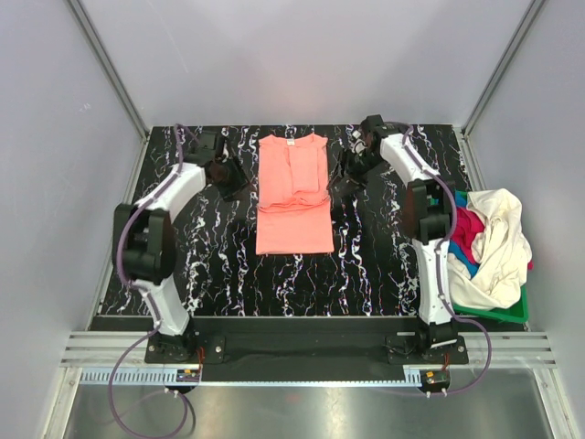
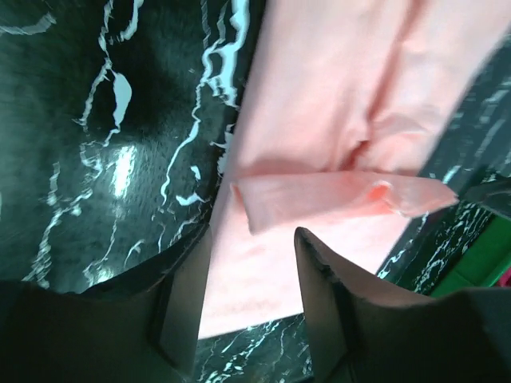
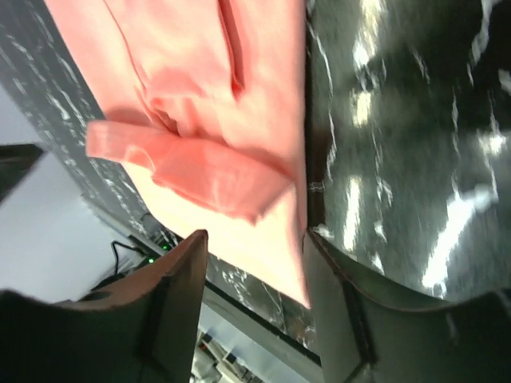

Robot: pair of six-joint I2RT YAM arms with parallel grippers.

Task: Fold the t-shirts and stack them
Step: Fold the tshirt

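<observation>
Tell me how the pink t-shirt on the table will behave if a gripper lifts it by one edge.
The pink t-shirt will probably sag and unfold: it is thin cloth, and its folded sleeve lies loose with soft creases. It looks light for its size. Pushed across the table, it would likely bunch rather than slide.

White-and-black arms [image 1: 169, 197], purple cables [image 1: 112, 395], black bases [image 1: 178, 347]

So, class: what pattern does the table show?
The table is black with white marble veins; the top view shows it best.
</observation>
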